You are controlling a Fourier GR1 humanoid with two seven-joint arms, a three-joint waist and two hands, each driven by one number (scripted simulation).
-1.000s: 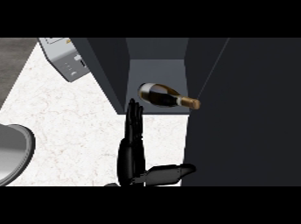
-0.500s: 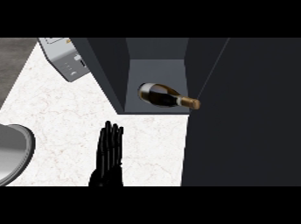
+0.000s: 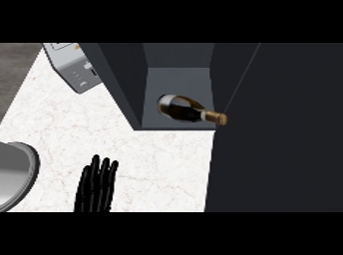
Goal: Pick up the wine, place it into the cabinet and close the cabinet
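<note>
The wine bottle (image 3: 183, 108) lies on its side inside the open cabinet (image 3: 176, 79), its gold-foiled neck pointing right toward the opening's lower right corner. The cabinet's dark door (image 3: 285, 129) stands open and fills the right of the view. My left hand (image 3: 95, 185) shows at the lower edge, left of the cabinet, over the white counter. Its fingers are straight, point up the view and hold nothing. It is well apart from the bottle. My right hand does not show.
A grey round basin (image 3: 9, 177) sits at the left edge, close to my left hand. A light grey appliance (image 3: 75, 67) stands at the back left beside the cabinet's wall. White marble counter (image 3: 160, 159) lies between hand and cabinet.
My left hand has drawn back from just below the bottle, moving down and left to the view's lower edge. The bottle stays lying in the cabinet, and the door has not moved.
</note>
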